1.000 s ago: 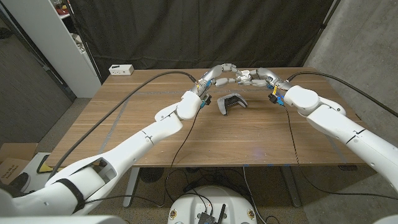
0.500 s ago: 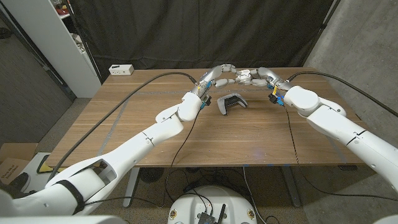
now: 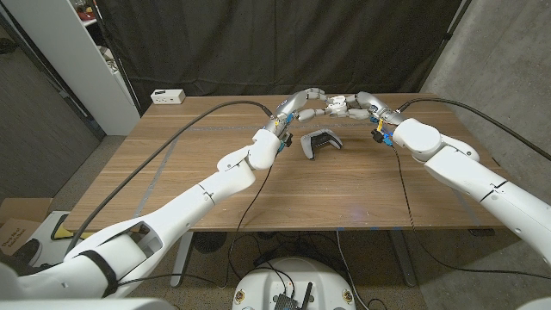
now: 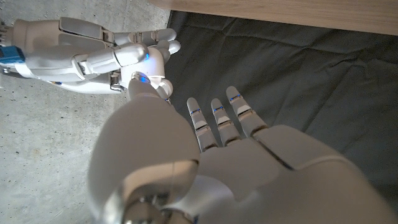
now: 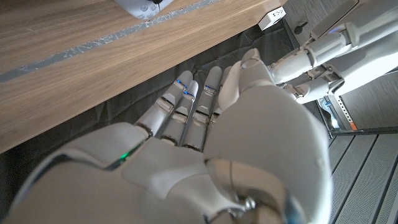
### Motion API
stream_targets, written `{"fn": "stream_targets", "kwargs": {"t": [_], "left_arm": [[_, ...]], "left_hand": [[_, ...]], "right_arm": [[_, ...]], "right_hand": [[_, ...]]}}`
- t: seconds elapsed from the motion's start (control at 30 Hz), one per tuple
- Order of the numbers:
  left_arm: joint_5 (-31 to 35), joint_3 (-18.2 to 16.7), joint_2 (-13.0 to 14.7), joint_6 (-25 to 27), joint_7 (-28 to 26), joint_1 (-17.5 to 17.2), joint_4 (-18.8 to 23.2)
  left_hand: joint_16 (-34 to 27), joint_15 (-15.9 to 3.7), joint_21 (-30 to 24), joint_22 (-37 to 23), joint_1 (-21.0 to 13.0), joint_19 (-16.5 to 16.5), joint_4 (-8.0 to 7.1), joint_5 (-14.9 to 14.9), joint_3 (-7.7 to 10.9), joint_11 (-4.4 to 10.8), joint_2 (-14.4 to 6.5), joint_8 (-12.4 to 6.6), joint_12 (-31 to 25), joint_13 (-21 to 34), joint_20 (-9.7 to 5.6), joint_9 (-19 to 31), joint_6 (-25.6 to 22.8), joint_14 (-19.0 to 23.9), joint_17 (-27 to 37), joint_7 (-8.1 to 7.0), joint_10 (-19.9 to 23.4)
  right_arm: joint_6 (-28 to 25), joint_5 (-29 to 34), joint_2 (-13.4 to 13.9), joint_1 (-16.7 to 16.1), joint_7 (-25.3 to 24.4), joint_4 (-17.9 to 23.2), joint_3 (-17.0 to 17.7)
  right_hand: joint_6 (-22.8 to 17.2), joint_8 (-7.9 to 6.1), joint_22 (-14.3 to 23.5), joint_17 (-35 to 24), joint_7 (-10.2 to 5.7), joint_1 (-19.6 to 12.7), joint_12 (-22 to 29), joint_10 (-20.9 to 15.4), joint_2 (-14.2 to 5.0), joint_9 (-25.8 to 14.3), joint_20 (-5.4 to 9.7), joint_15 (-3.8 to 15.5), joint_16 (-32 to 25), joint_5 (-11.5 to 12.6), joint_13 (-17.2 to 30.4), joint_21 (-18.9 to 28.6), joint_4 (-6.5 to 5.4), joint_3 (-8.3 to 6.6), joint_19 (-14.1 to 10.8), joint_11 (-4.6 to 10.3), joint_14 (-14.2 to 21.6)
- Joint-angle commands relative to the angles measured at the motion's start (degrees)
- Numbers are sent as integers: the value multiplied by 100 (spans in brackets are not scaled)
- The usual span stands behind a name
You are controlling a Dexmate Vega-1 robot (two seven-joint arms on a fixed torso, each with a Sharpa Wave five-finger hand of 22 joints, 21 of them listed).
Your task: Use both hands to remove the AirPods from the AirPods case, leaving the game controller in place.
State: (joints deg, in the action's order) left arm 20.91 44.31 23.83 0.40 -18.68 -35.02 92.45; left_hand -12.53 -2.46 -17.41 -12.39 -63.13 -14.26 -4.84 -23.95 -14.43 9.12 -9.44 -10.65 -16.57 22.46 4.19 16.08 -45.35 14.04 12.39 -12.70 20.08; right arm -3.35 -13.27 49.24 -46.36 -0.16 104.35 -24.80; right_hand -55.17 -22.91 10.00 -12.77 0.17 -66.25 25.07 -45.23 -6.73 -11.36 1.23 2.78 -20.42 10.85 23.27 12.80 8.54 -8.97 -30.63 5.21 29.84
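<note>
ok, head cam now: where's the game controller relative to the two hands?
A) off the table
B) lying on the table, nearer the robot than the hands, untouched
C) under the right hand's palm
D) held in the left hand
B: the game controller lies on the wooden table, while the left hand and the right hand meet farther back, near the far edge, neither touching it.
</note>
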Motion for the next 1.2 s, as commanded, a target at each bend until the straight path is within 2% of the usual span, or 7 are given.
{"fn": "stream_targets", "kwargs": {"t": [0.03, 0.17, 0.4, 0.53, 0.7, 0.93, 1.2], "left_arm": [[8, -4, -69, -65, -110, 6, -119], [2, 0, -97, -53, -129, 20, -162], [-8, 13, -135, 1, -132, 59, -221], [-15, 32, -147, 53, -94, 94, -249], [-18, 54, -156, 131, -60, 128, -262], [-76, 82, -147, 207, 85, 216, -300], [-157, 96, -101, 235, 256, 296, -300]], "left_hand": [[-64, -485, -45, -27, -15, -46, -52, 11, -13, 10, -65, -29, -32, 33, -29, -6, -32, 69, 34, -10, 69], [-71, -491, -54, -31, -2, -54, -80, 15, 0, 21, -89, -55, -33, 35, -39, -26, -94, 89, 37, -2, 77], [-70, -507, -77, -41, -24, -60, -122, 37, 36, 40, -85, -212, -32, 40, -48, -90, -563, 116, 36, 95, 100], [-66, -508, -88, -45, -84, -65, -111, 46, 69, 33, -85, -252, -36, 41, -50, -116, -718, 126, 31, 228, 123], [-47, -508, -91, -47, -180, -56, -61, 57, 92, -21, -40, -238, -17, 42, -47, -133, -721, 109, 20, 266, 85], [-17, -485, -104, -50, -395, -47, 53, 86, 134, -109, 21, -178, 26, 44, -64, -160, -630, 78, 7, 493, -4], [11, -437, -116, -52, -410, -34, 49, 143, 114, -146, 61, -104, 66, 50, -76, -176, -444, 4, 13, 656, -90]], "right_arm": [[-3, 163, 9, -19, -67, 66, -31], [22, 182, -4, -31, -86, 47, -23], [144, 221, -34, -47, -123, -51, -6], [199, 229, -51, -57, -137, -88, 7], [244, 242, -78, -49, -149, -128, 15], [231, 225, -134, 34, -136, -188, 22], [205, 212, -182, 87, -143, -235, 14]], "right_hand": [[-556, -69, 32, -22, -99, 6, 55, -37, -53, -1140, -12, 836, 20, 44, 19, -21, -6, -73, -2, 20, 52], [-559, -63, 32, -33, -117, 4, 66, -41, -47, -1143, -21, 841, 25, 47, 27, -26, -2, -76, 6, 26, 47], [-557, -50, 31, -45, -123, 16, 70, -18, -44, -1143, -26, 853, 30, 48, 38, -36, -6, -79, 21, 51, 56], [-565, -44, 31, -50, -122, 10, 69, -2, -35, -1140, -28, 857, 35, 50, 42, -38, 1, -83, 23, 60, 60], [-567, -40, 31, -60, -118, 16, 68, 10, -40, -1141, -29, 863, 34, 51, 42, -43, -4, -85, 32, 62, 61], [-557, -30, 31, -70, -112, 17, 74, 10, -37, -1152, -30, 881, 40, 53, 43, -48, -2, -90, 37, 54, 67], [-563, -23, 31, -87, -99, 20, 72, 28, -38, -1158, -30, 888, 43, 55, 42, -52, -2, -94, 42, 63, 64]]}}
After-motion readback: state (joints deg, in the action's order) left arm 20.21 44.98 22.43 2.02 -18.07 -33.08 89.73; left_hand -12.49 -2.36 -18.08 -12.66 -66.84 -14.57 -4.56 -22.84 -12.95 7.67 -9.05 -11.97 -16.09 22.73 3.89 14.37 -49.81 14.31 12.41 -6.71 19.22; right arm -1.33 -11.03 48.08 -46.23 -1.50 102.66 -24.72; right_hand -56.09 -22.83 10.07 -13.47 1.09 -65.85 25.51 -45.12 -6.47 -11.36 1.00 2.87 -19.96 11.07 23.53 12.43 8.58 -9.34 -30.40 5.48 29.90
